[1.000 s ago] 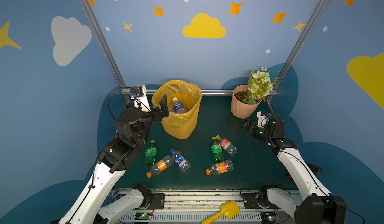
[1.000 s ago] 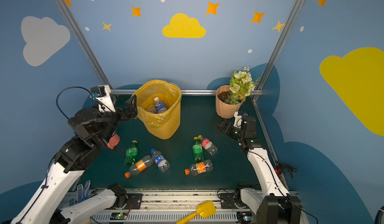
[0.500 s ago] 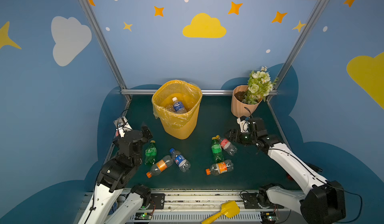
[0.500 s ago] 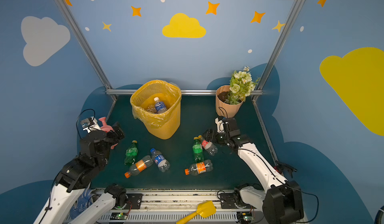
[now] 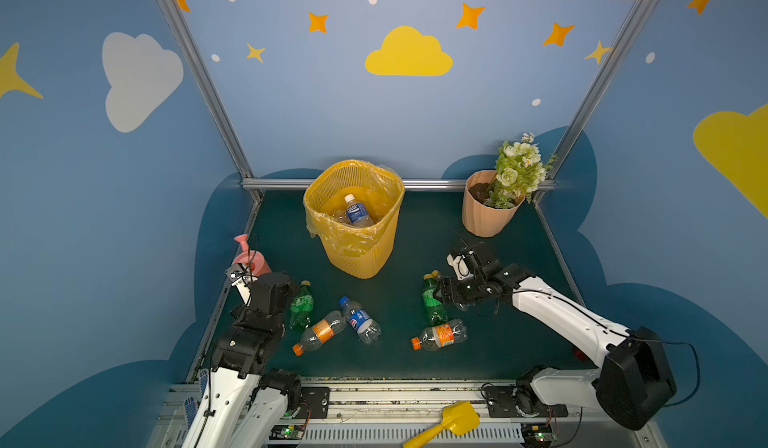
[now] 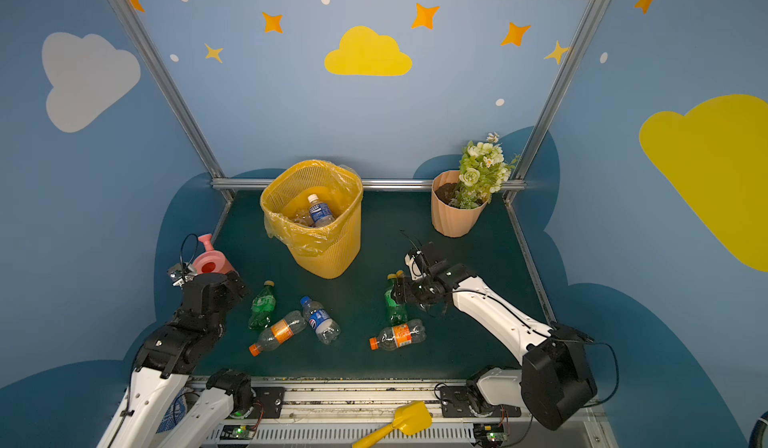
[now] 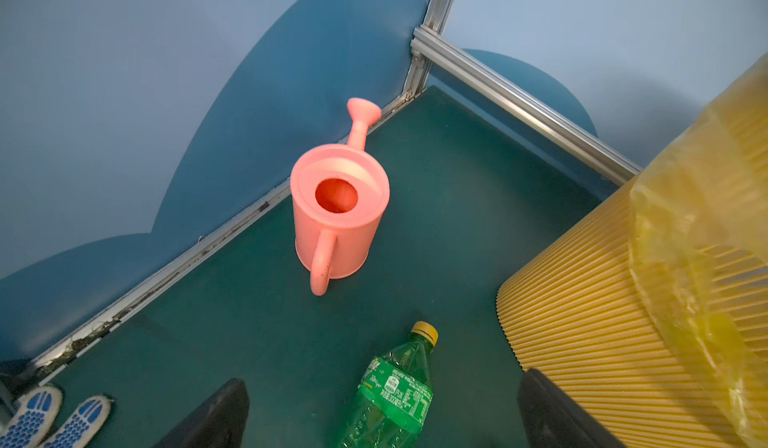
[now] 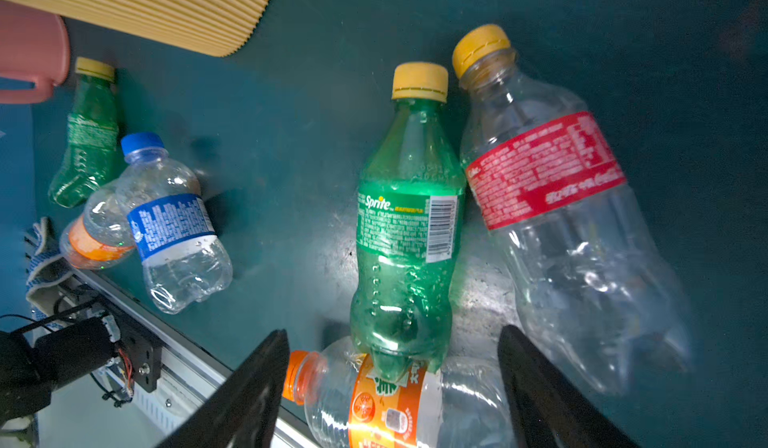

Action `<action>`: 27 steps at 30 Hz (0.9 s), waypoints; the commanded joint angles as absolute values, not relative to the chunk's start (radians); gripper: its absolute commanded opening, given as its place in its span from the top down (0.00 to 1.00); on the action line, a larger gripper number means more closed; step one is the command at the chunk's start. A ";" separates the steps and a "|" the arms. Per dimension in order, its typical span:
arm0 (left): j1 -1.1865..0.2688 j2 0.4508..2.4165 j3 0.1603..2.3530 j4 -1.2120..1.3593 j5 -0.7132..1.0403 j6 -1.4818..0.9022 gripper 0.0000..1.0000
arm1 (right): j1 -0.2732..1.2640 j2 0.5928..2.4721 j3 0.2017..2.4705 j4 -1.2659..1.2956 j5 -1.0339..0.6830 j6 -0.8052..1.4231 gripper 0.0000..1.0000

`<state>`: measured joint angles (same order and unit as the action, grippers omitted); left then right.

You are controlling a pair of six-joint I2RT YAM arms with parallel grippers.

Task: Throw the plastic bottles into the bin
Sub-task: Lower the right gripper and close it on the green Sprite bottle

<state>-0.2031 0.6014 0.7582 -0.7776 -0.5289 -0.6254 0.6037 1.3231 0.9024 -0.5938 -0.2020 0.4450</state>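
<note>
The yellow bin (image 5: 358, 255) stands at the back middle with a blue-label bottle (image 5: 356, 212) inside. Several plastic bottles lie on the green mat. My left gripper (image 7: 384, 379) is open, low over a green bottle (image 7: 395, 396) lying beside the bin wall (image 7: 582, 313). My right gripper (image 8: 392, 334) is open, its fingers apart on either side of the base of a Sprite bottle (image 8: 407, 217) without touching it. A red-label bottle (image 8: 544, 167) lies next to it and an orange-label bottle (image 8: 390, 404) below it. The top views hide the red-label bottle under the right gripper (image 5: 442, 294).
A pink watering can (image 5: 249, 259) stands by the left rail close behind my left arm. A peach flower pot (image 5: 486, 213) stands at the back right. A blue-label bottle (image 5: 359, 319) and an orange-label bottle (image 5: 320, 331) lie mid-front. A yellow shovel (image 5: 453, 423) rests on the front frame.
My left arm dropped from the bin's rim down to the mat beside the green bottle. My right arm swung left from the flower pot to the bottles, and its jaws narrowed.
</note>
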 commanded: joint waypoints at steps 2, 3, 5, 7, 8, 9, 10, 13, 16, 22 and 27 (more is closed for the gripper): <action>-0.192 0.603 0.734 -0.776 -0.461 -0.667 0.00 | 0.644 1.387 0.953 -0.644 -0.179 0.430 0.22; -0.192 0.604 0.733 -0.775 -0.456 -0.669 0.00 | 0.650 1.404 0.959 -0.648 -0.178 0.428 0.22; -0.190 0.610 0.734 -0.778 -0.450 -0.667 0.00 | 0.657 1.434 0.969 -0.657 -0.171 0.426 0.22; -0.190 0.613 0.737 -0.782 -0.450 -0.664 0.00 | 0.660 1.462 0.980 -0.665 -0.155 0.423 0.22; -0.190 0.616 0.738 -0.783 -0.448 -0.661 0.00 | 0.661 1.475 0.984 -0.665 -0.149 0.422 0.22; -0.190 0.615 0.738 -0.783 -0.447 -0.661 0.00 | 0.661 1.486 0.989 -0.661 -0.148 0.421 0.22; -0.189 0.615 0.738 -0.782 -0.446 -0.661 0.00 | 0.661 1.499 0.994 -0.656 -0.147 0.422 0.22; -0.189 0.615 0.734 -0.781 -0.443 -0.660 0.00 | 0.665 1.536 1.013 -0.650 -0.146 0.420 0.22; -0.189 0.614 0.733 -0.785 -0.444 -0.656 0.00 | 0.667 1.573 1.029 -0.653 -0.144 0.416 0.22; -0.187 0.609 0.734 -0.787 -0.446 -0.655 0.00 | 0.672 1.648 1.065 -0.666 -0.146 0.395 0.22; -0.186 0.609 0.737 -0.789 -0.449 -0.652 0.00 | 0.675 1.697 1.088 -0.667 -0.153 0.390 0.21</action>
<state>-0.1905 0.6132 0.7334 -0.7761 -0.4488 -0.6518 0.6670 1.6752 1.0599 -0.6422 -0.1566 0.4049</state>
